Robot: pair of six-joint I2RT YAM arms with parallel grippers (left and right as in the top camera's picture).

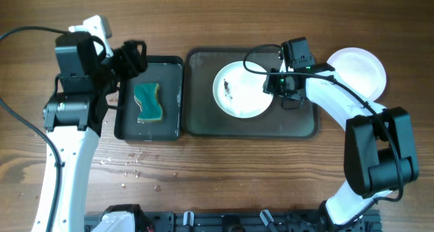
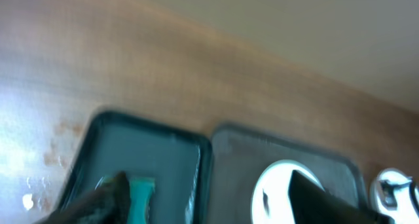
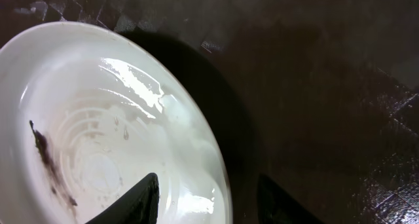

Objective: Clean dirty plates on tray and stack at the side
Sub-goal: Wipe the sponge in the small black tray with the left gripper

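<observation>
Starting far left with the left end effector (image 1: pixel 132 55): hanging over the far left corner of the small black tray (image 1: pixel 169 83), spread wide, carrying nothing. Just right of it, down in that tray, a teal sponge (image 1: pixel 148 102), lying flat and untouched. On to the large grey tray (image 1: pixel 203 117), right beside the black one, holding one dirty plate (image 1: pixel 243 89) with a dark smudge (image 1: pixel 227 91) left of its centre. Then the right end effector (image 1: pixel 277 84) at that plate's right rim, fingers (image 3: pixel 134 201) spread either side of the edge, not visibly pinching it. Further right, off the tray on the wooden surface (image 1: pixel 237 178), a second plate (image 1: pixel 357 72), looking clean, partly behind the right arm. Plenty to go wrong from here. Could slip from a shallow pinch, given that glossy, wet-looking rim. Could get shoved into the tray wall by an off-centre close. Could tip or skid under the sponge if held too lightly.
</observation>
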